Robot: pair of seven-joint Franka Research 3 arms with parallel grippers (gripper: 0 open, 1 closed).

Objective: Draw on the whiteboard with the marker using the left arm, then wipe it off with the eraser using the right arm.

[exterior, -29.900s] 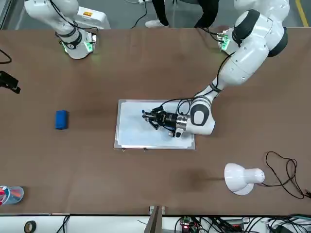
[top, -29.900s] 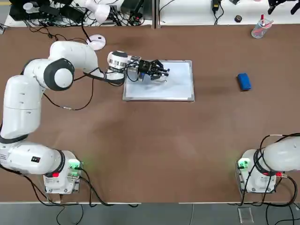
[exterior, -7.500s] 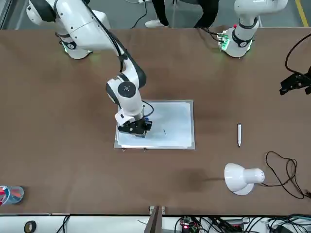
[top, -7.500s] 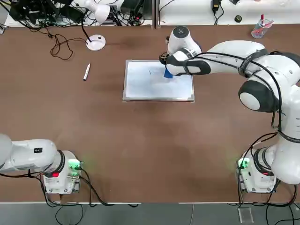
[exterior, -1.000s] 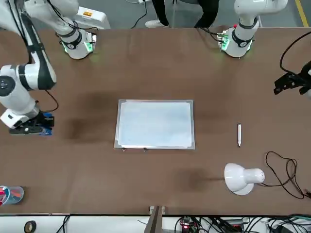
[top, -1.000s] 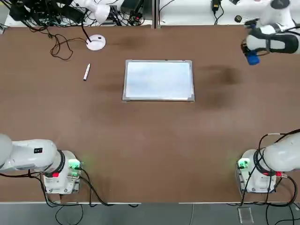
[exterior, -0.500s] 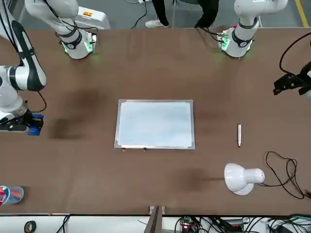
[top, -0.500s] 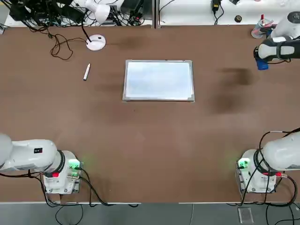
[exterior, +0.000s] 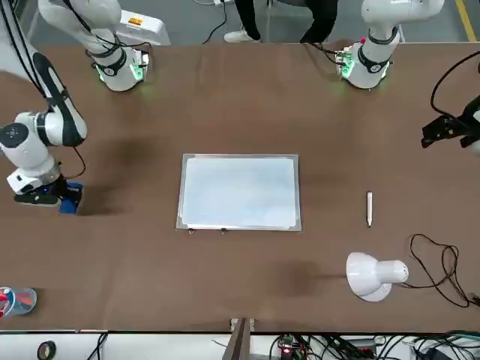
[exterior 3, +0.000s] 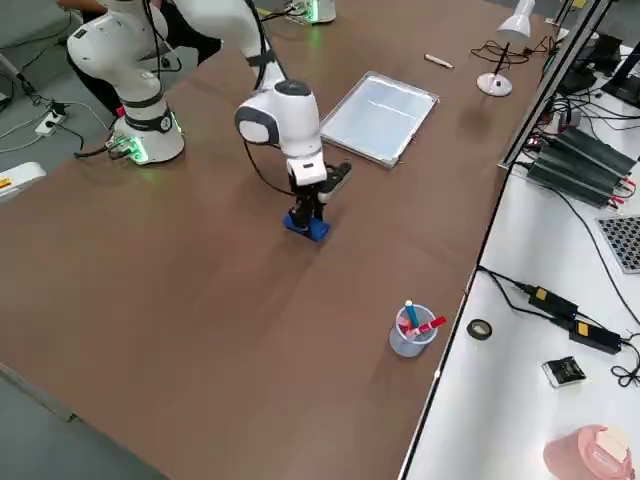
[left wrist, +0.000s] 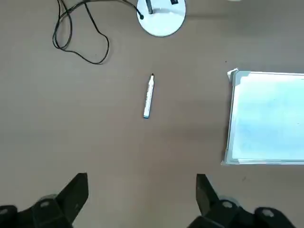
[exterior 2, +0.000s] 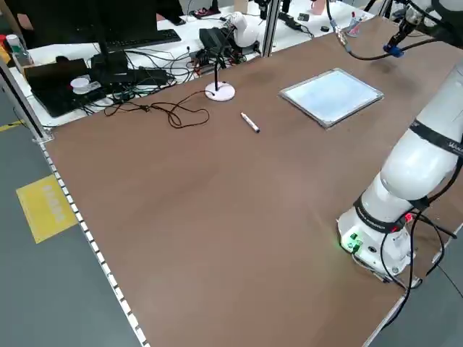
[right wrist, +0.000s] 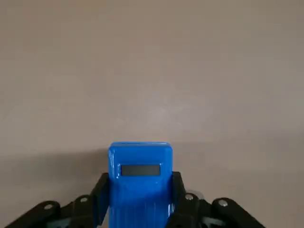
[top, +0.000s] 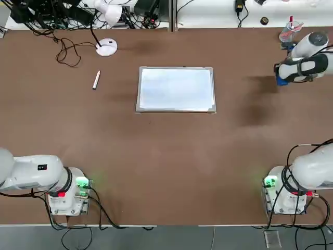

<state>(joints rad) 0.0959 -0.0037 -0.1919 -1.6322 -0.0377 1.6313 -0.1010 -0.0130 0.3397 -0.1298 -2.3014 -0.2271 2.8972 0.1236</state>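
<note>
The whiteboard (top: 176,88) lies flat mid-table with a wiped white face, also seen in the front view (exterior: 240,191). The marker (top: 96,79) lies on the table to the board's left, apart from both arms; the left wrist view shows the marker (left wrist: 148,96) far below. My left gripper (left wrist: 141,194) hangs open and high, at the front view's right edge (exterior: 444,130). My right gripper (exterior: 49,195) is at the table's far right, shut on the blue eraser (right wrist: 140,183). The eraser (exterior 3: 308,227) sits low at the tabletop.
A white desk lamp (top: 106,48) with a looping cable (top: 65,49) stands behind the marker. A clear cup of pens (top: 287,32) is at the back right corner, close to my right arm. A tape roll (exterior 3: 480,328) lies on the bench beyond.
The board's drawn mark was wiped off by the eraser. Over the last second my right arm carried the eraser at the far right and came down toward the table. The left arm stayed still.
</note>
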